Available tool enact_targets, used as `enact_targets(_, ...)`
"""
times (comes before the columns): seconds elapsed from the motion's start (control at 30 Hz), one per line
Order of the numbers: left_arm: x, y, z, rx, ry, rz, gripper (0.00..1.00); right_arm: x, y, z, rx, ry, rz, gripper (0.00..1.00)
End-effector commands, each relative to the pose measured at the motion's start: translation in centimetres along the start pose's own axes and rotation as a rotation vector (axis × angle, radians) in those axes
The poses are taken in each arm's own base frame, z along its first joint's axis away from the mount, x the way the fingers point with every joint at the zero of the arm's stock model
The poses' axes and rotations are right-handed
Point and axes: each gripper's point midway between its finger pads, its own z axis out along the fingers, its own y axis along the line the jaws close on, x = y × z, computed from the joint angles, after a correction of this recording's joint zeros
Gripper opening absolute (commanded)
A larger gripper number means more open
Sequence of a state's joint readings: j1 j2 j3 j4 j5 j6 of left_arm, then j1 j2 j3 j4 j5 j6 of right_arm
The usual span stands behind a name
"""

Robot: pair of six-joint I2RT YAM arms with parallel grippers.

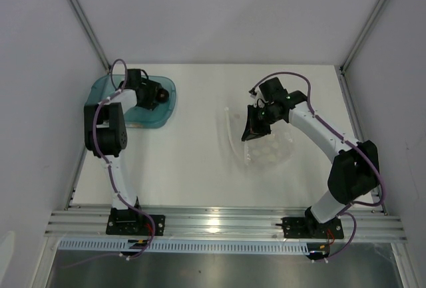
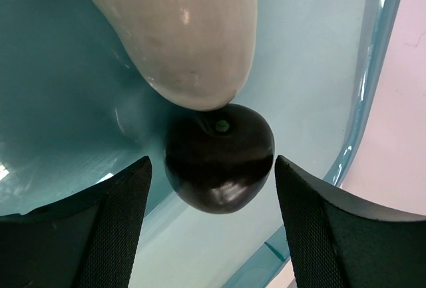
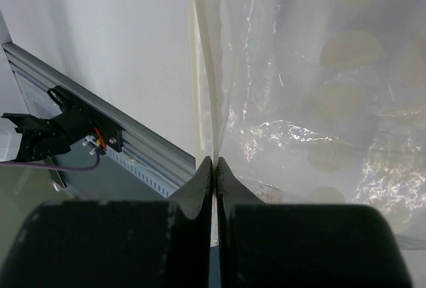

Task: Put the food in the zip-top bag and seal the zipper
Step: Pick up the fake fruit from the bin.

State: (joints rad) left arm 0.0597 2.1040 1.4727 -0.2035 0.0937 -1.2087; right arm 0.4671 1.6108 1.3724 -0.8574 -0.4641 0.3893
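In the left wrist view a dark brown-black round piece lies in the teal tray, touching the end of the white radish. My left gripper is open, its fingers on either side of the dark piece and just short of it. From above it hangs over the tray. My right gripper is shut on the zipper edge of the clear zip-top bag, which lies right of centre. The red ball is hidden.
The tray's rim runs just right of the dark piece, with white table beyond. The aluminium rail runs along the near edge. Grey walls close in both sides.
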Motion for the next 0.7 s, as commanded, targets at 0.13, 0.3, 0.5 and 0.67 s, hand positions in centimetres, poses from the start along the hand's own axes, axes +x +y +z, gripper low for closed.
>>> enact_targets(0.13,0.5,-2.9,0.5,0.064,0.005,-0.016,0.75,-0.3,0.3,-1.0,-0.005,-0.049,-0.008,0.0)
enact_targets(0.3,0.6,-2.9,0.6,0.053,0.004,-0.001,0.64,0.0,0.2,-1.2,-0.001,-0.054,0.0,0.0)
enact_targets(0.5,0.7,-3.0,-0.4,0.053,0.007,0.026,0.34,-0.3,0.4,-1.8,-0.001,-0.077,-0.008,0.0)
enact_targets(0.67,0.5,-2.7,-2.0,0.056,0.008,0.047,0.0,-0.3,0.4,-2.1,-0.002,-0.096,-0.013,0.0)
